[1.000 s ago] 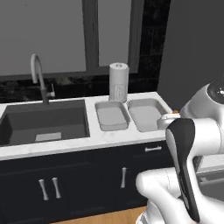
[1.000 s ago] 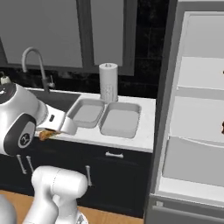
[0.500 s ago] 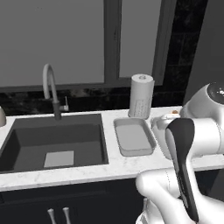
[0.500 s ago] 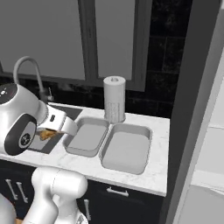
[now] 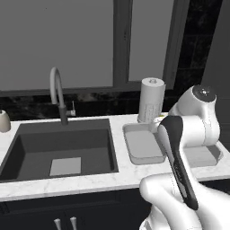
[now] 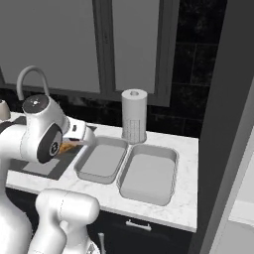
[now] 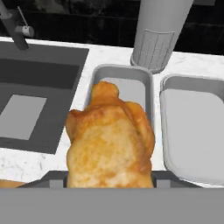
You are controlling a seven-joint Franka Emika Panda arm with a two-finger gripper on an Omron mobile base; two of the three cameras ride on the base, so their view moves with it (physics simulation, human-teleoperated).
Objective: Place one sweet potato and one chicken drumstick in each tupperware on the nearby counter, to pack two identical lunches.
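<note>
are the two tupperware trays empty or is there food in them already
Both empty. In the right base view the left tray and the right tray show bare grey floors; the drumstick is in the hand, not in a tray.

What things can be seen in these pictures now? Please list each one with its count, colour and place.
chicken drumstick: one, golden-brown, held in the gripper, above the counter's front edge before the trays.
tupperware: two, light grey, both empty, side by side on the counter right of the sink.
paper towel roll: one, white, upright behind the trays.
sink: one, dark basin set in the counter, a pale grey square on its floor.
faucet: one, silver, behind the sink.
small pale soap dispenser: one, at the counter's far left.
counter: one, white marble-look.
cabinets: dark, under the counter.
gripper: one, shut on the drumstick.
</note>
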